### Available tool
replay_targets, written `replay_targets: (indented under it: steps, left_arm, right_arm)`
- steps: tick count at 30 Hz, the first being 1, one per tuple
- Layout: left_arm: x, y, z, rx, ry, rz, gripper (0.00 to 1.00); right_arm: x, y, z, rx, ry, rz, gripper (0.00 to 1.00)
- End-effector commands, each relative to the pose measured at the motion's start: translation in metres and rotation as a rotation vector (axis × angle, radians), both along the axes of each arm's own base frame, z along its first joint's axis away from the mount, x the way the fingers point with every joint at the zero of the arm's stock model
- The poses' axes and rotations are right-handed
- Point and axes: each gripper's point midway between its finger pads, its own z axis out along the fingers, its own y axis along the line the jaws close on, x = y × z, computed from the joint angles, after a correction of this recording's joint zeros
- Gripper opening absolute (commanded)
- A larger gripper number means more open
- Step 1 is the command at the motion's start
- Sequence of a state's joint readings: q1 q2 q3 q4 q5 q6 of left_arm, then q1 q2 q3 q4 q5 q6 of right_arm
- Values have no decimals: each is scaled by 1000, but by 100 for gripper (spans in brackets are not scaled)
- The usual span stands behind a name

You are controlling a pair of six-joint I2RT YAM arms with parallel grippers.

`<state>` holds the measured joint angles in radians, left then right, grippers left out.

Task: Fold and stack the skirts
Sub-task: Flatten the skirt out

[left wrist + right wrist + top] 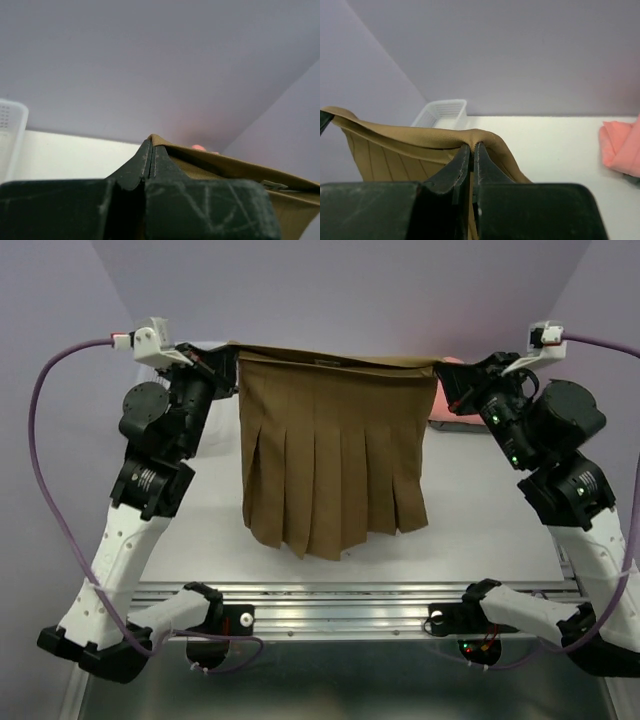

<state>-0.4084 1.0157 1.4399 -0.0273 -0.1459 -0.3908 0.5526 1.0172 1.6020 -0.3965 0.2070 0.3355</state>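
The olive-brown pleated skirt point(330, 460) hung full width in the middle of the top view. It was held up by its waistband, one top corner to each arm, and its pleats fell straight to a ragged hem in the lower centre of the frame. Whether the hem touched the desk point(200, 530) could not be told.

The left fingers point(142, 162) were pressed together on the waistband's edge in the lower centre of the left wrist view. The right fingers point(457, 167) pinched the other end in the same way, with the cloth draped over their tips and running off to the left of that frame.

The task looked to be at an early point for this skirt: it was opened out flat and showed no fold.

The salmon-pink skirt point(622, 147) lay on the desk at the right edge of the right wrist view. It looked bunched or folded, but too little of it showed to say which. The grey skirt showed under it, and the two lay in a stack.

A white mesh basket point(442, 112) stood at the far side of the desk, left of centre in the right wrist view.

What probably remained was to lay the olive-brown skirt down, fold it small and set it with the others.
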Motion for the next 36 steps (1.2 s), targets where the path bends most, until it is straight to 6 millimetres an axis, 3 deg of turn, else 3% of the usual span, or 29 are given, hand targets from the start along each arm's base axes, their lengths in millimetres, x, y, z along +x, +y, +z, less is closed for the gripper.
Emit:
replay_targets:
  steps: [1, 3, 4, 6, 7, 8, 10, 11, 12, 13, 14, 17, 18, 19, 21, 22, 23, 24, 25, 26, 27, 28, 29, 30, 31, 32, 34, 35, 36]
  left_arm:
    - [35, 43, 4, -13, 10, 266, 0]
    - [68, 37, -18, 11, 81, 292, 0]
    - [92, 33, -45, 40, 158, 310, 0]
    - [113, 34, -54, 45, 197, 327, 0]
    - [136, 32, -74, 65, 244, 332, 0]
    - [146, 32, -77, 68, 255, 330, 0]
    - [163, 26, -62, 67, 225, 293, 0]
    - [180, 25, -52, 71, 207, 291, 0]
    - [188, 24, -43, 72, 191, 283, 0]
    - [194, 20, -34, 76, 177, 260, 0]
    - [204, 18, -12, 71, 147, 251, 0]
    - [212, 5, 13, 79, 103, 187, 0]
    - [204, 7, 33, 69, 63, 183, 0]
    - [201, 5, 38, 68, 50, 171, 0]
    - [193, 6, 30, 71, 56, 166, 0]
    - [190, 7, 23, 73, 64, 164, 0]
    - [172, 11, 29, 64, 41, 162, 0]
    - [181, 8, -19, 88, 112, 155, 0]
    - [178, 8, -39, 83, 147, 154, 0]
    - [161, 14, -40, 68, 130, 161, 0]
    - [163, 14, -99, 85, 220, 165, 0]
    - [157, 18, -120, 65, 251, 181, 0]
    - [143, 22, -164, 66, 307, 182, 0]
    - [135, 24, -188, 50, 341, 182, 0]
    - [125, 22, -210, 30, 372, 165, 0]
    - [106, 20, -254, 4, 428, 142, 0]
    - [85, 20, -295, -8, 482, 117, 0]
    - [64, 19, -331, -8, 543, 92, 0]
    - [53, 19, -347, -10, 577, 87, 0]
  right_arm:
    - [37, -49, -3, -45, 15, -322, 1]
    - [53, -60, -14, -69, 53, -433, 1]
    - [69, -60, -27, -127, 81, -470, 1]
    - [87, -66, -35, -164, 99, -528, 1]
    - [109, -71, -48, -211, 128, -551, 1]
    - [118, -61, -53, -223, 134, -516, 1]
    - [143, -68, -45, -222, 108, -477, 1]
    - [169, -72, -57, -243, 135, -458, 1]
    - [181, -76, -52, -249, 124, -453, 1]
    - [192, -81, -46, -242, 114, -459, 1]
    - [207, -79, -24, -207, 68, -438, 1]
    - [215, -92, 13, -171, -9, -452, 1]
    - [212, -96, 29, -162, -45, -451, 1]
    - [211, -99, 31, -154, -48, -453, 1]
    - [213, -96, 9, -171, -2, -432, 1]
    - [201, -96, 10, -168, -10, -425, 1]
    - [198, -94, -2, -179, 10, -409, 1]
    - [191, -90, -34, -206, 58, -376, 1]
    - [187, -88, -54, -212, 88, -354, 1]
    - [182, -85, -75, -213, 120, -334, 1]
    - [176, -76, -96, -215, 145, -279, 1]
    - [164, -71, -142, -200, 227, -241, 1]
    - [155, -63, -165, -187, 265, -185, 3]
    - [147, -55, -186, -161, 302, -142, 4]
    - [133, -51, -244, -128, 426, -117, 4]
    - [117, -46, -254, -99, 438, -79, 4]
    - [93, -42, -294, -78, 540, -46, 4]
    - [73, -42, -318, -64, 602, -34, 3]
    - [60, -42, -331, -58, 643, -29, 2]
